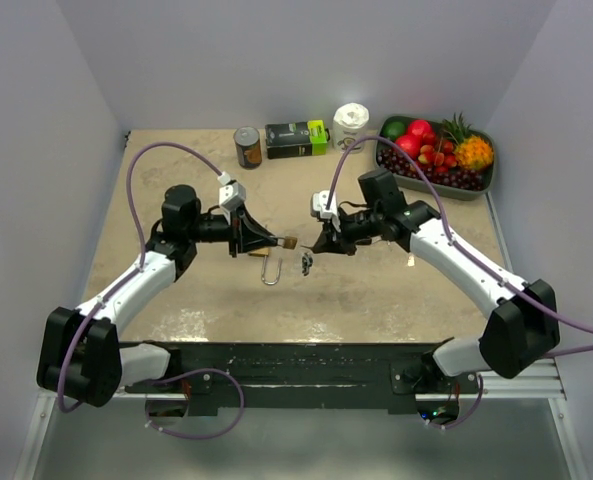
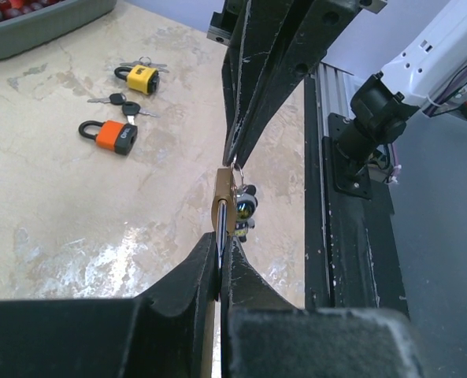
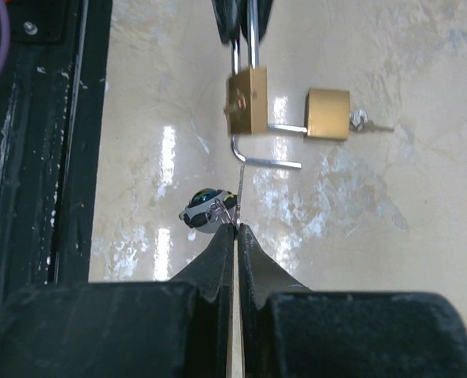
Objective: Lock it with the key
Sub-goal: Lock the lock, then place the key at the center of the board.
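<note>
Key (image 3: 240,189) sits pinched flat in the clenched right gripper (image 3: 237,228), low centre of the right wrist view, with a dark, shiny charm dangling off its ring. Its tip points at the underside of the padlock (image 3: 245,100) just above it, and I can't tell if it's in the keyhole yet. The left gripper (image 2: 220,253) is clamped on that padlock, holding it above the table (image 1: 376,300), mid-frame in the top view.

My guess is the padlock is hard, smooth, hefty for its size and prone to twisting, so grip the flat body faces. The key is thin, so hold it by the bow.

Another brass lock (image 3: 328,114) lies on the table to the left. Glossy stone-look table, fruit tray (image 1: 486,185) and can (image 1: 247,146) at the far edge, plain white walls.
</note>
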Tool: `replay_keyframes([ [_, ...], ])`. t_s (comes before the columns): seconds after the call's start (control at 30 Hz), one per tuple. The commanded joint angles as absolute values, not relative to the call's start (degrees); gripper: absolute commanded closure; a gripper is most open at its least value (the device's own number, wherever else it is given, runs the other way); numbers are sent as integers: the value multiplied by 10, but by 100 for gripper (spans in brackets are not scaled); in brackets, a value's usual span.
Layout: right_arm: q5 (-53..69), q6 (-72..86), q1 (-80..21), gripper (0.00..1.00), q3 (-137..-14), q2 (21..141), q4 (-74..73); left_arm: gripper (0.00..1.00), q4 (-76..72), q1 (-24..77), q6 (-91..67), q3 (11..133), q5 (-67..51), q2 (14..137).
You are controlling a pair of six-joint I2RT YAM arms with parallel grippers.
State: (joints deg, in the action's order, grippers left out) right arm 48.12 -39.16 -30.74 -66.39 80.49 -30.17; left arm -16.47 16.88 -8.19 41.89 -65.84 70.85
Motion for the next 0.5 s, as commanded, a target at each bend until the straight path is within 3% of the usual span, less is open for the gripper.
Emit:
replay_keyframes([
  [0.0,463,-395,-278,100,-653,793,-319,100,-182,152,-66,437,-667,710],
  [0.47,268,-161,-249,100,-669,955,-189,100,-185,150,-66,410,-618,704],
])
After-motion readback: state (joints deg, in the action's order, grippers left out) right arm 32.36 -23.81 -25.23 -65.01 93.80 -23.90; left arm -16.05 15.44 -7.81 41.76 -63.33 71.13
